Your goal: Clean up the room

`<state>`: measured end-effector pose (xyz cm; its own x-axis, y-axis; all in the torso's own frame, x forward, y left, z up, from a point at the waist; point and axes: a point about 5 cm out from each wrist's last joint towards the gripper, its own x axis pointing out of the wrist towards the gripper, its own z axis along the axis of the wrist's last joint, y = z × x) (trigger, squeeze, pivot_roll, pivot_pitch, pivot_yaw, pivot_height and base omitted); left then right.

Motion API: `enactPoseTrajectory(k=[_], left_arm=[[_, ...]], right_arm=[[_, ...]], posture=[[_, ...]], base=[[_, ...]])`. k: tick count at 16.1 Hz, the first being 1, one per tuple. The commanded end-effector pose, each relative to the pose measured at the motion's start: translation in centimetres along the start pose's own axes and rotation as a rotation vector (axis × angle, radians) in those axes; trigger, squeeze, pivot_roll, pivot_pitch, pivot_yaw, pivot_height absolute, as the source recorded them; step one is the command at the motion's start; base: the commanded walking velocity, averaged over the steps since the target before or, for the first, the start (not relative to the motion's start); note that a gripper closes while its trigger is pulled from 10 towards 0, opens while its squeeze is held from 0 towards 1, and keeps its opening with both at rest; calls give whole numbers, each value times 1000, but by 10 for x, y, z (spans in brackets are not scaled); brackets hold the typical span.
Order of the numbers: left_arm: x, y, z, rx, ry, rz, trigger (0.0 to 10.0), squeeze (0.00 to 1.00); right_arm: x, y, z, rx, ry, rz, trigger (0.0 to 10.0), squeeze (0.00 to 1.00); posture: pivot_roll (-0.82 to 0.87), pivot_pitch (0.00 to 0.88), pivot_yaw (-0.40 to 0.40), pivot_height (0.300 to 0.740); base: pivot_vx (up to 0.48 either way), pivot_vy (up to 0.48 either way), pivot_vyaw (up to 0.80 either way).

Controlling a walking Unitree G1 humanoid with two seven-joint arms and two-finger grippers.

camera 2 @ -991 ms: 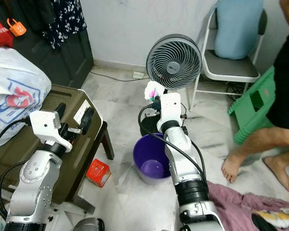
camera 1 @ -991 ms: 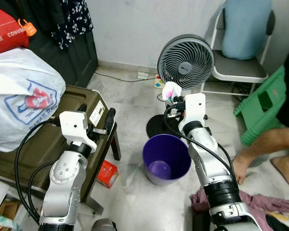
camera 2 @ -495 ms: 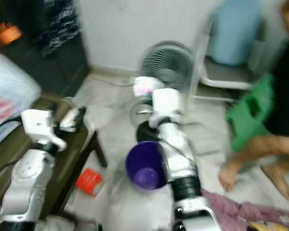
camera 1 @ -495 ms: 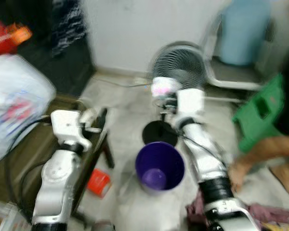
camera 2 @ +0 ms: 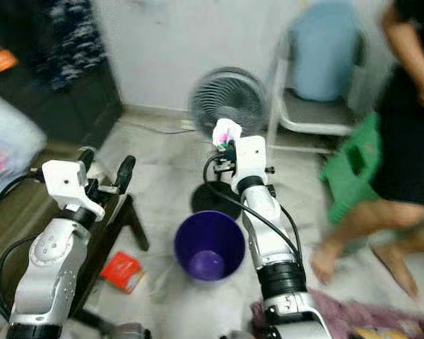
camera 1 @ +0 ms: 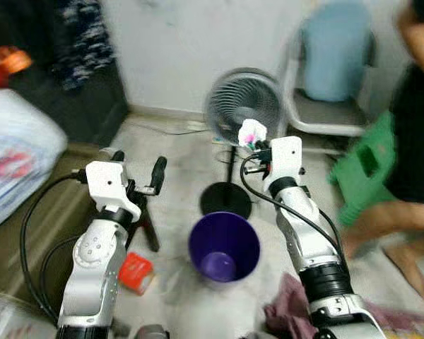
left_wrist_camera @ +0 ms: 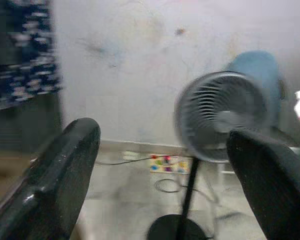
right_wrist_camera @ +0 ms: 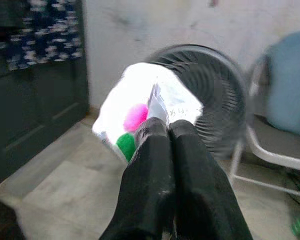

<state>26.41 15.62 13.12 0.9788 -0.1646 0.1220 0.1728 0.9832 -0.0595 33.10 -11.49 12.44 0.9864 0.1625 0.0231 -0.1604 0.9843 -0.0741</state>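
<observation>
Right gripper [right_wrist_camera: 162, 130] is pinched tight on a crumpled white wrapper [camera 1: 251, 132], held up beyond the far rim of the purple bin [camera 1: 224, 247], near the fan [camera 1: 243, 102]; letting go here probably misses the bin; left gripper [camera 1: 136, 173] hangs spread and empty; person's legs [camera 1: 381, 226] crowd the right, floor by the bin's near rim is open.

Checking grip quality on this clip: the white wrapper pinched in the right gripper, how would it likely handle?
The wrapper looks thin and crumpled, so probably floppy and very light. It bulges beyond the shut right gripper, pinched only at an edge, so it may slip or sag. Probably not fragile.
</observation>
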Motion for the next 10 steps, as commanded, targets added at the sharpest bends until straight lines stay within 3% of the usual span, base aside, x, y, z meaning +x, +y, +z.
enactPoseTrajectory(k=[1, 5, 10], left_arm=[[-3, 3, 0, 7, 1, 23, 10000, 0], [-5, 8, -2, 44, 26, 16, 10000, 0], [-5, 11, -1, 60, 25, 15, 10000, 0]], right_arm=[[1, 2, 4, -1, -16, 3, 10000, 0], [2, -3, -5, -7, 44, -53, 10000, 0], [4, -6, -6, 6, 54, -80, 10000, 0]], posture=[[74, 45, -15, 740], [76, 50, -12, 740], [81, 43, -8, 740]], base=[[0, 0, 800], [0, 0, 719], [0, 0, 0]])
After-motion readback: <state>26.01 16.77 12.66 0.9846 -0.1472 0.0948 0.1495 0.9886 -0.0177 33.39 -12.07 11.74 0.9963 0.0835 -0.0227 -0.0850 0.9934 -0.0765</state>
